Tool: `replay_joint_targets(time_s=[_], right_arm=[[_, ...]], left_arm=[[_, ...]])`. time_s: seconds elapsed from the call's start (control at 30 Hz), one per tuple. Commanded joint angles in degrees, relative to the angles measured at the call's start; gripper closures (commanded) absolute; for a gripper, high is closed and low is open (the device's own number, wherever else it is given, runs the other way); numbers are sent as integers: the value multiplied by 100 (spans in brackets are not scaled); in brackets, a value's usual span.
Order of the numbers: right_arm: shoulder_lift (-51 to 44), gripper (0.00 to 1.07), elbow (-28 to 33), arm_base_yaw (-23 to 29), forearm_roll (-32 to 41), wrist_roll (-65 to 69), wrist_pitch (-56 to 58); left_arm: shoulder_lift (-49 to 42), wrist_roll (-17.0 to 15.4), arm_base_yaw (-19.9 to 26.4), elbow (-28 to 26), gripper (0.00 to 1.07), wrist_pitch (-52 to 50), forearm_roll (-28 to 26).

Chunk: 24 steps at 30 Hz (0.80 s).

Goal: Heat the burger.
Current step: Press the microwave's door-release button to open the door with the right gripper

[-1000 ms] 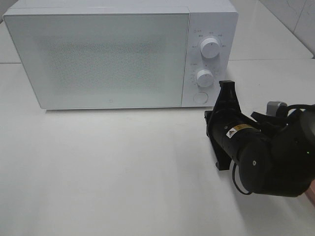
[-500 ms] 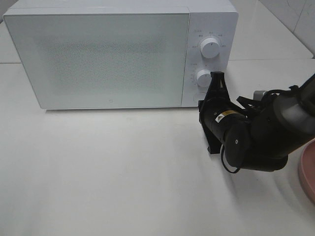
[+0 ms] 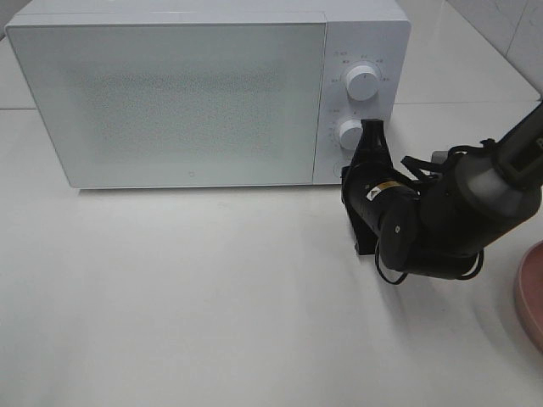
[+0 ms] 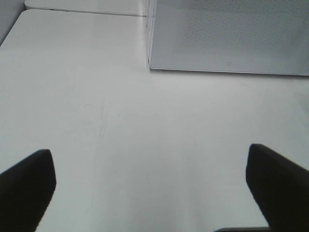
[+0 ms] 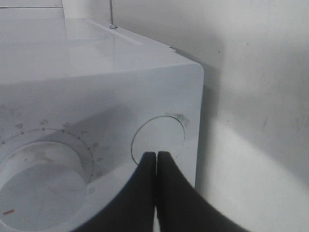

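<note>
The burger is out of view in every frame. A white microwave [image 3: 170, 93] stands at the back with its door shut. My right gripper [image 3: 372, 134] is shut with nothing in it, and it points at the control panel below the lower knob [image 3: 351, 133]. In the right wrist view its closed fingertips [image 5: 155, 155] meet the lower rim of the round button [image 5: 159, 133], with the lower knob [image 5: 38, 179] beside them. My left gripper [image 4: 154, 188] is open over bare table, with one dark finger [image 4: 26, 186] at each side of the left wrist view.
The rim of a pink plate [image 3: 530, 292] shows at the right edge of the table. The upper knob [image 3: 362, 82] sits above the lower one. The white table [image 3: 187, 288] stretches in front of the microwave.
My right arm has swung left and forward, bringing its shut fingers from near the control panel up against it. The plate's rim has come into view behind it.
</note>
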Motion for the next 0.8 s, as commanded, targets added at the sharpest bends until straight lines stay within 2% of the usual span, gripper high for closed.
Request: replay_joint_targets(time_s=[0.03,0.47,0.8], right_arm=[[23,107,-109,-92,-92,-120,97],[235,107,-413,-281,-218,-172,304],[418,107,-676,-344,-218,-166,17]], left_arm=[[-86,0,23,-6,7,-74,-23],[-86,0,23,-6,7,-74,-23],[-86,0,23,-6,7,-74,-23]])
